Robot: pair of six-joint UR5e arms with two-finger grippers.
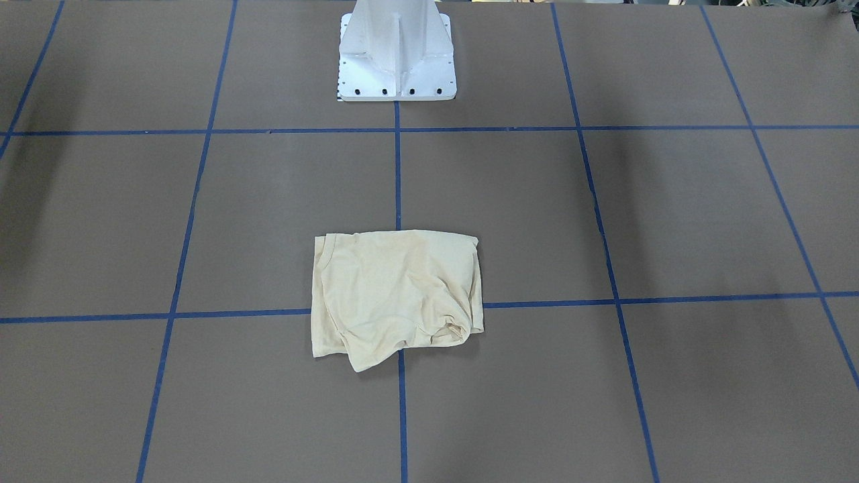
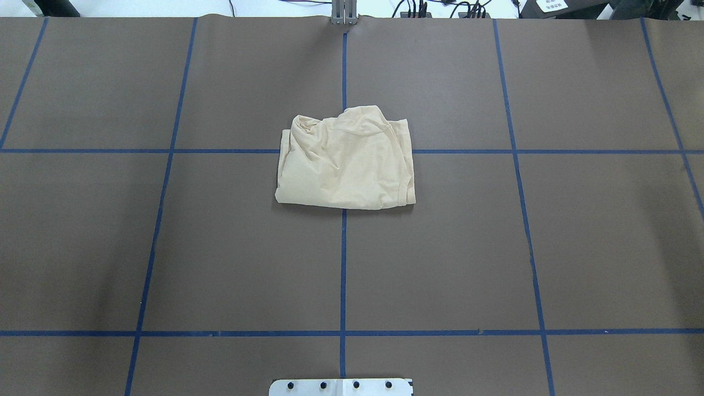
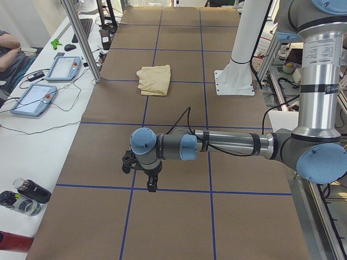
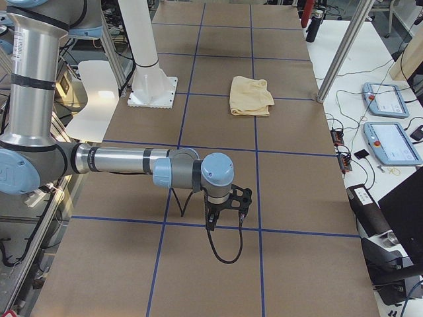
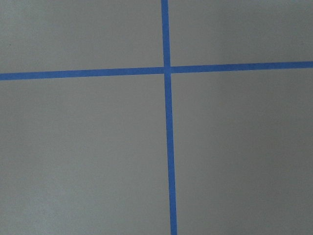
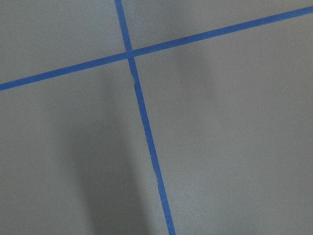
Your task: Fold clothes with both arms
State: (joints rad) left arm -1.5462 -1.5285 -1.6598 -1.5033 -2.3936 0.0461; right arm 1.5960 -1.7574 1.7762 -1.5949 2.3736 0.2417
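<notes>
Shirt (image 2: 345,162) lying folded at table (image 2: 165,247) centre.
Only side views are showing the left gripper (image 3: 142,174) and right gripper (image 4: 228,210), hovering well apart from it; fingers apart or together: cannot tell.

You stand in a robotics lab. The table (image 2: 247,247) wears a brown sheet ruled by a blue tape grid (image 2: 343,264). A white pedestal (image 1: 396,54) stands near its edge, and the left arm (image 3: 233,145) and right arm (image 4: 119,160) reach over it. Touchscreen pendants (image 4: 393,143) lie on a white side bench (image 4: 386,63) by an aluminium post (image 4: 344,49).
</notes>
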